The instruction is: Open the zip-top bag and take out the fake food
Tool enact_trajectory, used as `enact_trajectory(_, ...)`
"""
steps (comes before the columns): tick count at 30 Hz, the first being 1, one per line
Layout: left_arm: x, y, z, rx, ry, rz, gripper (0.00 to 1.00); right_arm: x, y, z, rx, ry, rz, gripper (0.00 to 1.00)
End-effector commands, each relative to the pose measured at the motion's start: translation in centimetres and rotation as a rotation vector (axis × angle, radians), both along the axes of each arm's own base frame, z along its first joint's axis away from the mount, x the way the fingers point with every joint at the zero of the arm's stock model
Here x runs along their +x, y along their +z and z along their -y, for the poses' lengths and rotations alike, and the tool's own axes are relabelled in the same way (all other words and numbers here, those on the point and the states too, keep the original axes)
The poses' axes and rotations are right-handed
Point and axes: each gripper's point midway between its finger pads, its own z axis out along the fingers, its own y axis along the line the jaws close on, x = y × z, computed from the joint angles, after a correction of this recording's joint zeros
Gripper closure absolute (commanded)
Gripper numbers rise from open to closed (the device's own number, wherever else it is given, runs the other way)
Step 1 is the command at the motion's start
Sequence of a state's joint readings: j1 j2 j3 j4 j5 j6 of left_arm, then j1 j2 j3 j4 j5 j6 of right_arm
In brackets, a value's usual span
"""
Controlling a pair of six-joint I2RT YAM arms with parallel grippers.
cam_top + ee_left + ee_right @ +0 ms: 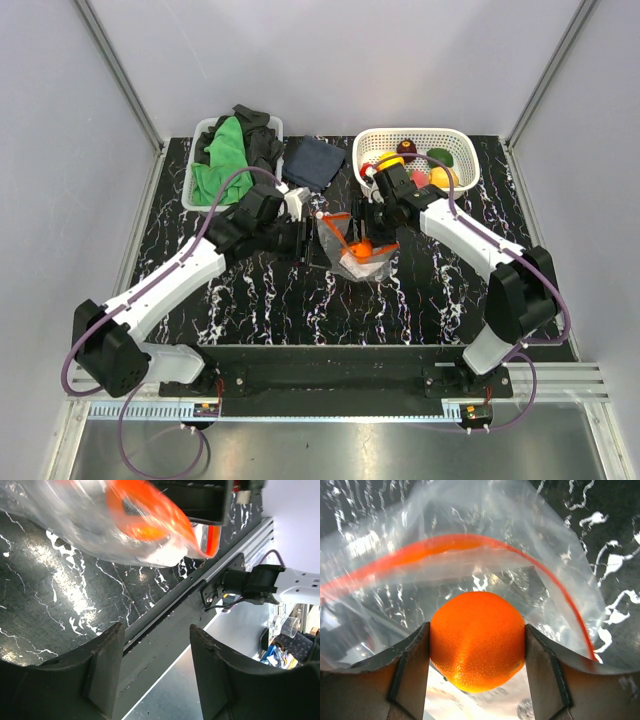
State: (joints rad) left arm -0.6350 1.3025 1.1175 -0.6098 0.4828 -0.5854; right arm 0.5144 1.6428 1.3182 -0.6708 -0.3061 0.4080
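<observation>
My right fingers (410, 670) are clenched on the orange fruit (477, 647), one pad on each flank, across its widest part. In the right wrist view the zip-top bag (470, 575) fills most of the view beyond it. Its red zip strip (445, 544) bows over the fruit from 9 o'clock through 12 to 4 o'clock, so I judge the fruit sits in the open mouth. Whether any film lies over it I cannot tell. My left fingers (105, 675) stand released with nothing between them, and the bag shows blurred at 12 o'clock in that view, clear of both pads.

From above, the bag lies crumpled at the middle of the bench (300, 300). The left fingers are just beside it at its 9 o'clock and the right ones reach in from its 1 o'clock. The white basket (420, 133) holding the other fake food (440, 177) also lies at 1 o'clock from the bag, on my right arm's side, so that arm is the nearer carrier.

The way out runs back along my right wrist toward 1 o'clock, crossing the strip's line rather than following it. With the left fingers off the plastic, I judge the bag may drag along with the fruit. The basket of green and dark cloths (235, 150) and the folded dark cloth (313, 162) lie at 11 o'clock, out of that path.
</observation>
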Motion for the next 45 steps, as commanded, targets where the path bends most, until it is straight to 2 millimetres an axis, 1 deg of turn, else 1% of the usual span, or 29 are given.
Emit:
enact_trajectory(1, 0.9, 3.4, 0.7, -0.080, 0.008, 0.088, 0.40, 0.0, 1.0, 0.9, -0.029, 0.019, 0.033, 1.00)
enact_trajectory(6, 1.7, 3.1, 1.0, -0.063, 0.026, 0.090, 0.39, -0.8, 1.0, 1.1, -0.021, 0.014, 0.014, 1.00)
enact_trajectory(10, 2.7, 3.2, 1.4, -0.059, 0.054, 0.077, 0.39, -0.6, 3.2, 1.3, -0.008, -0.009, 0.051, 1.00)
enact_trajectory(14, 3.0, 2.9, 1.6, -0.050, 0.056, 0.069, 0.39, 0.8, 6.2, 1.8, -0.006, -0.036, 0.102, 1.00)
enact_trajectory(15, 3.1, 3.0, 1.7, -0.052, 0.051, 0.071, 0.39, 1.3, 6.5, 2.1, -0.016, -0.048, 0.108, 1.00)
enact_trajectory(16, 3.0, 2.9, 1.7, -0.047, 0.047, 0.067, 0.39, 2.3, 7.9, 2.6, -0.008, -0.070, 0.139, 1.00)
enact_trajectory(18, 3.1, 3.0, 1.7, -0.042, 0.044, 0.069, 0.39, 3.2, 8.7, 3.2, -0.005, -0.084, 0.145, 1.00)
enact_trajectory(19, 3.1, 2.9, 1.7, -0.039, 0.040, 0.069, 0.39, 4.4, 10.0, 4.0, 0.004, -0.116, 0.175, 1.00)
enact_trajectory(21, 2.9, 2.7, 1.7, -0.034, 0.029, 0.062, 0.39, 5.5, 10.7, 4.8, 0.013, -0.140, 0.184, 1.00)
enact_trajectory(22, 3.0, 2.8, 1.7, -0.033, 0.024, 0.067, 0.39, 6.4, 11.9, 5.2, 0.028, -0.155, 0.209, 1.00)
enact_trajectory(24, 2.8, 2.6, 1.7, -0.025, 0.012, 0.060, 0.39, 8.2, 12.0, 6.8, 0.028, -0.203, 0.209, 1.00)
enact_trajectory(25, 2.8, 2.5, 1.6, -0.019, 0.004, 0.061, 0.39, 9.1, 13.0, 7.2, 0.037, -0.219, 0.235, 1.00)
enact_trajectory(26, 2.7, 2.4, 1.6, -0.018, -0.002, 0.059, 0.39, 10.4, 12.5, 8.4, 0.029, -0.255, 0.224, 1.00)
enact_trajectory(28, 2.5, 2.2, 1.6, -0.014, -0.023, 0.060, 0.39, 12.2, 13.7, 9.6, 0.047, -0.309, 0.244, 1.00)
enact_trajectory(29, 2.4, 2.1, 1.7, -0.012, -0.031, 0.057, 0.39, 13.5, 12.8, 10.7, 0.036, -0.349, 0.227, 1.00)
enact_trajectory(30, 2.2, 2.2, 1.7, -0.018, -0.046, 0.056, 0.39, 14.6, 13.7, 11.4, 0.042, -0.376, 0.256, 1.00)
enact_trajectory(31, 2.2, 1.9, 1.7, -0.011, -0.062, 0.059, 0.39, 15.4, 13.6, 11.9, 0.041, -0.403, 0.253, 1.00)
enact_trajectory(32, 2.1, 1.9, 1.8, -0.011, -0.072, 0.061, 0.39, 16.7, 12.4, 12.7, 0.017, -0.435, 0.241, 1.00)
enact_trajectory(34, 1.9, 1.8, 1.6, 0.000, -0.099, 0.072, 0.39, 18.7, 12.6, 14.7, 0.014, -0.502, 0.259, 1.00)
enact_trajectory(35, 2.0, 1.7, 1.6, 0.005, -0.109, 0.077, 0.39, 19.9, 11.1, 15.4, 0.003, -0.524, 0.239, 1.00)
enact_trajectory(37, 1.8, 1.6, 1.5, 0.017, -0.139, 0.090, 0.39, 21.7, 11.1, 17.3, 0.004, -0.574, 0.251, 1.00)
enact_trajectory(38, 1.7, 1.5, 1.4, 0.019, -0.149, 0.096, 0.39, 22.8, 9.1, 17.7, -0.006, -0.582, 0.216, 1.00)
enact_trajectory(39, 1.7, 1.5, 1.4, 0.022, -0.156, 0.103, 0.39, 23.7, 9.8, 18.2, 0.005, -0.595, 0.239, 1.00)
enact_trajectory(40, 1.6, 1.4, 1.2, 0.029, -0.171, 0.112, 0.39, 24.5, 9.3, 19.3, 0.005, -0.618, 0.232, 1.00)
enact_trajectory(41, 1.6, 1.4, 1.2, 0.032, -0.177, 0.121, 0.39, 25.4, 7.3, 19.6, -0.008, -0.628, 0.201, 0.99)
enact_trajectory(42, 1.6, 1.2, 1.0, 0.040, -0.181, 0.126, 0.39, 26.3, 7.9, 19.6, -0.001, -0.632, 0.226, 0.97)
enact_trajectory(43, 1.6, 0.9, 0.9, 0.052, -0.194, 0.139, 0.39, 26.8, 7.4, 21.5, -0.015, -0.663, 0.219, 0.93)
enact_trajectory(44, 1.7, 0.9, 0.8, 0.058, -0.198, 0.151, 0.39, 27.5, 5.3, 21.9, -0.038, -0.665, 0.189, 0.92)
enact_trajectory(45, 1.8, 0.8, 0.7, 0.066, -0.212, 0.166, 0.39, 28.4, 6.3, 22.3, -0.034, -0.668, 0.225, 0.91)
